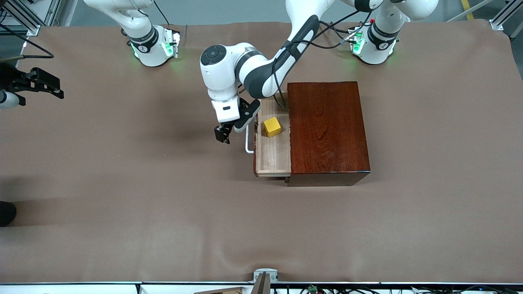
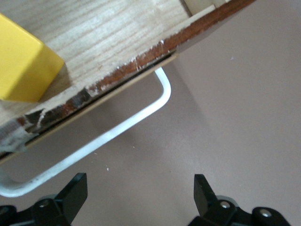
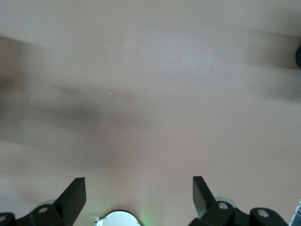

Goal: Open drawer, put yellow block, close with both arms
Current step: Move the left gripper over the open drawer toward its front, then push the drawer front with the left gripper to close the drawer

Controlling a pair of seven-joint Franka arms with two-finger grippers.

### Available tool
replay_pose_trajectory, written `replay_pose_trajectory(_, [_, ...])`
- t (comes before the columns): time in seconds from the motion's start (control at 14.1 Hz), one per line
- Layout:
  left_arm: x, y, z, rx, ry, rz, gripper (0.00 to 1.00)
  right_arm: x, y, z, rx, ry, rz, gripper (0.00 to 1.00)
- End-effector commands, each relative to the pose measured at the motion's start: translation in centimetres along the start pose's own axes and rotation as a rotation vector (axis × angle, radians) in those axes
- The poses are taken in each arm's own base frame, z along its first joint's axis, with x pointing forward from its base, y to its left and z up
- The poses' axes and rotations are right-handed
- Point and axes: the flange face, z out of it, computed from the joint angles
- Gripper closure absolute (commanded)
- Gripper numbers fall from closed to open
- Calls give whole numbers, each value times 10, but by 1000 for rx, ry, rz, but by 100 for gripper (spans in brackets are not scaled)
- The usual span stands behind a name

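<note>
The drawer stands pulled out of the reddish-brown wooden box, toward the right arm's end of the table. The yellow block lies in it on the light wood floor. It also shows in the left wrist view. The white handle juts from the drawer's front and shows in the left wrist view. My left gripper is open and empty just in front of the handle, not touching it. My right gripper is open and empty over bare cloth at the right arm's end of the table.
A brown cloth covers the table. The arms' bases glow green along the edge farthest from the front camera. A dark object sits at the table's edge at the right arm's end. A small metal fixture stands at the nearest edge.
</note>
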Motion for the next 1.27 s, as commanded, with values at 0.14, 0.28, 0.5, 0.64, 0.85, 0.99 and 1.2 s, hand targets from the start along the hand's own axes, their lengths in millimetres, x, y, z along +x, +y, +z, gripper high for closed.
replay_pose_trajectory(0.14, [-8, -6, 33, 28, -7, -55, 0, -3, -4, -3, -15, 13, -15, 0])
replay_pose_trajectory(0.28, [-7, -8, 38, 50, -13, -69, 0, -2, -6, -1, -15, 10, -19, 0])
replay_pose_trajectory(0.5, [7, -7, 33, 89, 22, -73, 0, -1, -9, -3, -17, 20, -24, 0])
replay_pose_trajectory(0.64, [31, -3, 32, 123, 48, -100, 0, -1, -9, -3, -16, 21, -24, 0])
replay_pose_trajectory(0.85, [48, -4, 38, 173, 76, -118, 0, -1, -9, -3, -15, 19, -21, 0])
replay_pose_trajectory(0.99, [56, -7, 41, 217, 98, -128, 0, 0, -9, 6, -13, 6, -17, 0])
replay_pose_trajectory(1.2, [63, -13, 48, 258, 137, -132, 0, 0, -10, 6, -11, 6, -16, 0])
